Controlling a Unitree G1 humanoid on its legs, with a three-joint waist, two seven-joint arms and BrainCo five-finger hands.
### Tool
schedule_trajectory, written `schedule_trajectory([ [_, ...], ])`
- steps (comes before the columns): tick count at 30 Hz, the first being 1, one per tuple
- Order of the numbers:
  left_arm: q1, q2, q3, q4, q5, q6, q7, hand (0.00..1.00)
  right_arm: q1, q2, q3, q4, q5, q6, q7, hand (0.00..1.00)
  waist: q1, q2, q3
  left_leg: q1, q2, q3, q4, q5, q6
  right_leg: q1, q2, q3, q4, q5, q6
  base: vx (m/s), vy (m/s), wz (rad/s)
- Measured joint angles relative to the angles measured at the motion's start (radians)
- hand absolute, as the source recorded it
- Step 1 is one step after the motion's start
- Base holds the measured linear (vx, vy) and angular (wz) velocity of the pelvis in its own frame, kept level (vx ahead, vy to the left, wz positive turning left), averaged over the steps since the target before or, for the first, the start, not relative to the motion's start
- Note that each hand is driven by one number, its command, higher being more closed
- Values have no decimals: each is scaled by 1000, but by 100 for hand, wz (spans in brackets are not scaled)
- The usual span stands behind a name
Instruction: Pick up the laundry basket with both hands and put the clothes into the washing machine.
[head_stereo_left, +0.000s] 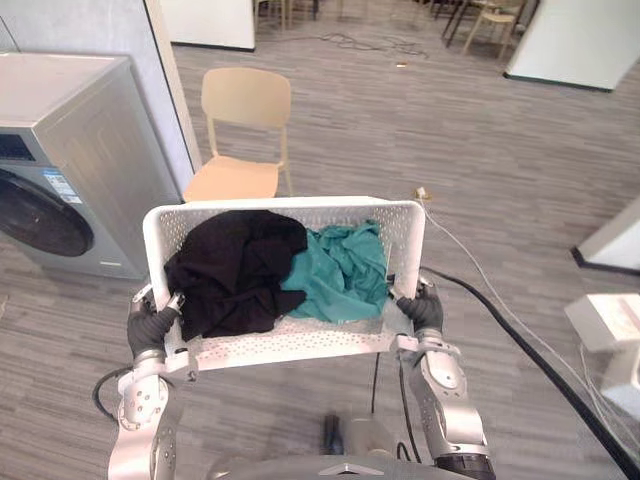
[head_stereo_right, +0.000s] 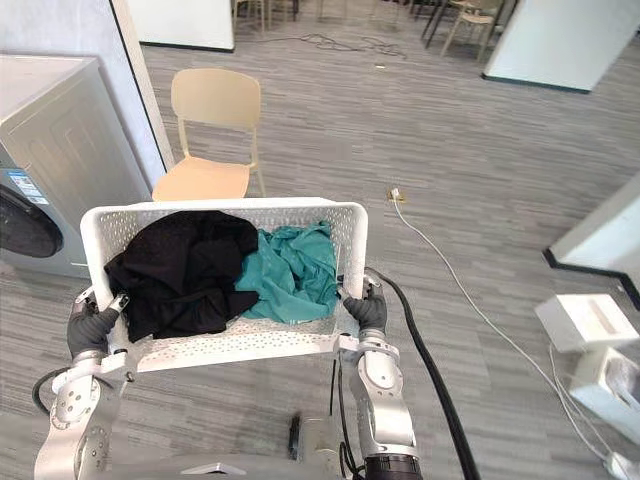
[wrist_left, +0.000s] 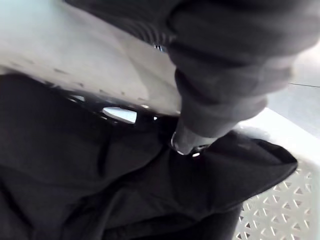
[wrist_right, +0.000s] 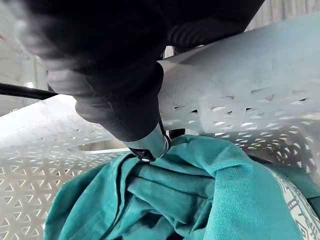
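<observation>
Laundry basket, white and perforated, is held off the floor in front of the robot, gripped at both ends. The left hand clamps the left rim, its thumb hooked inside against a black garment; the right hand clasps the right rim likewise, beside a teal garment. The washing machine stands to the left, well apart, next to a chair

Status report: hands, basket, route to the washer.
Left hand and right hand shut on basket ends. Basket held up, black clothes and teal clothes inside. Washing machine ahead-left, door looks shut; chair beside it.
</observation>
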Motion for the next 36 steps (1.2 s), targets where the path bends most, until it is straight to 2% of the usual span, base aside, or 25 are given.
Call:
schedule_trajectory([
  [1, -1, 2, 6, 9, 6, 0, 2, 100, 13, -4, 19, 0, 3, 0, 0, 100, -5, -16, -1, 40, -2, -31, 26, -63, -29, 9, -7, 37, 19, 127, 22, 630, -399, 51],
  [2, -7, -21, -4, 42, 10, 0, 2, 100, 27, -25, 15, -1, 4, 4, -2, 100, -3, 31, -9, 69, 49, -58, 50, -98, -29, 16, 31, 11, 100, 78, 14, 526, -336, 56],
  [4, -15, -44, -22, 67, 18, 0, 0, 100, 38, -48, 6, -19, 13, 7, -4, 100, -16, 66, -26, 9, 93, -76, 185, -81, -9, 26, 41, -54, 141, 5, -13, 359, -220, 65],
  [5, -19, -49, -27, 67, 18, 0, 0, 100, 52, -49, -1, -41, 16, 7, -4, 100, -25, 70, -25, -28, 109, -76, 265, -66, 1, 40, 41, -80, 139, -9, -19, 498, -322, 97],
  [7, -26, -57, -32, 68, 18, 0, -2, 100, 133, -43, -9, -153, 41, 7, -1, 100, -25, 79, -17, -187, 194, -54, 606, 85, 51, 127, 61, -153, 118, -50, -60, 427, -270, 74],
  [9, -30, -52, -42, 75, 17, 0, -2, 100, 168, -30, -14, -186, 56, -2, -1, 100, -16, 76, -14, -260, 285, 38, 795, 95, 60, 249, 79, -208, 57, -77, -79, 395, -185, 48],
  [11, -43, -43, -51, 92, 16, -1, -7, 100, 189, -24, -23, -197, 56, -8, -2, 100, -24, 56, -22, -288, 309, 129, 764, 72, 96, 308, 62, -239, 3, -84, -88, 318, -104, 62],
  [13, -74, -49, -52, 131, 15, -2, -10, 100, 194, -18, -54, -196, 56, -12, -2, 100, -24, 37, -28, -312, 291, 202, 628, 53, 107, 325, 25, -260, -21, -89, -87, 252, -25, 53],
  [15, -93, -51, -59, 165, 14, -2, -10, 100, 193, -15, -72, -188, 56, -12, 2, 100, -26, 38, -24, -311, 251, 205, 428, 46, 89, 328, -6, -275, -22, -90, -66, 207, 55, 39],
  [17, -96, -51, -73, 188, 14, -1, -10, 100, 195, -15, -89, -161, 56, -12, 5, 100, -36, 45, -26, -297, 206, 175, 231, 72, 50, 345, -29, -289, -26, -92, -56, 206, 149, 36],
  [18, -96, -51, -81, 189, 15, -1, -12, 100, 196, -16, -98, -147, 56, -12, 5, 100, -38, 44, -25, -296, 178, 152, 128, 108, 38, 351, -48, -289, -23, -102, -37, 206, 202, 29],
  [19, -96, -51, -81, 190, 15, -1, -12, 100, 194, -17, -99, -147, 56, -12, 6, 100, -37, 58, -29, -300, 159, 116, 47, 163, 38, 350, -62, -284, -5, -119, -8, 230, 278, 16],
  [20, -96, -51, -81, 190, 15, -1, -12, 100, 193, -20, -99, -147, 56, -13, 6, 100, -36, 66, -30, -301, 152, 95, 28, 225, 21, 348, -65, -275, 9, -133, 12, 171, 266, -1],
  [21, -96, -45, -72, 193, 15, -1, -9, 100, 188, -5, -94, -134, 56, -12, 6, 100, -31, 45, -28, -287, 120, 82, 30, 243, -55, 344, -81, -231, 39, -162, 45, 217, 294, 23],
  [22, -101, -28, -67, 194, 14, -1, -8, 100, 183, 11, -89, -127, 56, -13, 6, 100, -46, 19, -23, -292, 89, 70, 55, 238, -51, 342, -102, -161, 28, -172, 46, 181, 229, 28],
  [24, -105, -19, -64, 193, 6, -1, 1, 100, 155, 10, -85, -114, 56, -12, 6, 100, -33, -1, -6, -329, 59, 35, 145, 225, -63, 346, -120, -115, 11, -176, 70, 104, 194, 0],
  [26, -94, -26, -65, 193, -8, -1, 18, 100, 129, 9, -85, -114, 56, -13, 6, 100, -9, 19, -1, -363, 48, -22, 231, 159, -55, 346, -123, -84, -4, -166, 90, 57, 200, -41],
  [27, -91, -27, -65, 192, -15, -1, 24, 100, 123, 9, -85, -114, 57, -13, 5, 100, -4, 37, -4, -361, 49, -26, 246, 91, -59, 342, -122, -66, -6, -170, 102, 64, 264, -42],
  [28, -87, -23, -65, 181, -17, -1, 24, 100, 125, 11, -81, -114, 57, -13, 4, 100, -5, 32, -3, -365, 36, -9, 265, 56, -43, 334, -137, -42, -5, -174, 106, 80, 329, -44],
  [30, -74, -17, -67, 167, -23, -1, 23, 100, 130, 10, -73, -115, 57, -13, 4, 100, -5, 23, -9, -365, 14, 26, 275, 12, -26, 318, -160, -4, -7, -178, 85, 78, 268, -51],
  [31, -74, -13, -67, 167, -23, -1, 23, 100, 132, 8, -69, -113, 57, -13, 4, 100, -3, 17, -12, -352, 0, 56, 260, 0, -11, 299, -169, 23, 22, -171, 51, 108, 256, -90],
  [32, -73, -5, -61, 163, -24, -1, 24, 100, 119, 8, -61, -94, 56, -13, 3, 100, 3, 16, -11, -324, -11, 115, 226, 5, 14, 210, -196, 33, 143, -125, -5, 112, 256, -86],
  [33, -70, -1, -58, 160, -24, -1, 24, 100, 110, 9, -58, -74, 56, -13, 3, 100, 0, 15, -10, -304, -13, 140, 206, 16, 25, 192, -212, 4, 179, -106, -28, 141, 256, -91],
  [34, -61, 1, -49, 152, -23, -1, 23, 100, 89, 7, -53, -27, 55, -13, 3, 100, -3, 15, -10, -261, -15, 173, 173, 26, 38, 178, -241, -90, 218, -86, -62, 125, 183, -59],
  [36, -54, 13, -40, 135, -23, -1, 23, 100, 71, 14, -48, 13, 55, -13, 7, 100, -5, 17, -9, -215, -13, 186, 129, 30, 46, 174, -229, -209, 244, -109, -48, 174, 165, -56],
])
